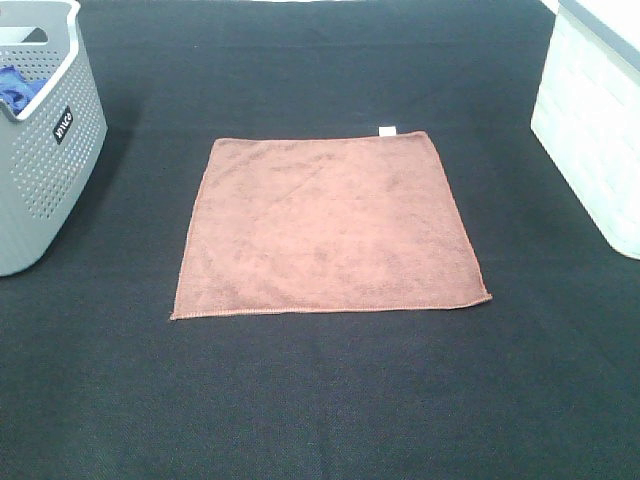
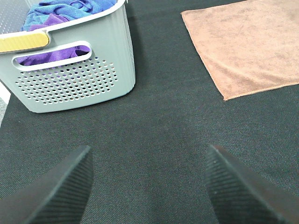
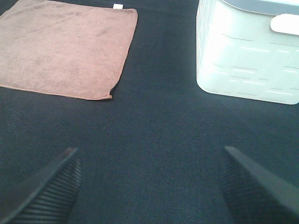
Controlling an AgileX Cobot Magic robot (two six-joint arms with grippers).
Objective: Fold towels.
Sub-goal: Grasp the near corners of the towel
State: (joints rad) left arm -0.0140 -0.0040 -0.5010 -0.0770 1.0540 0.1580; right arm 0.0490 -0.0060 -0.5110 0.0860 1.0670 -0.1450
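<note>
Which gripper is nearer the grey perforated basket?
Left. The left gripper faces the grey basket close by; the right gripper sits across the towel, near the white bin.
</note>
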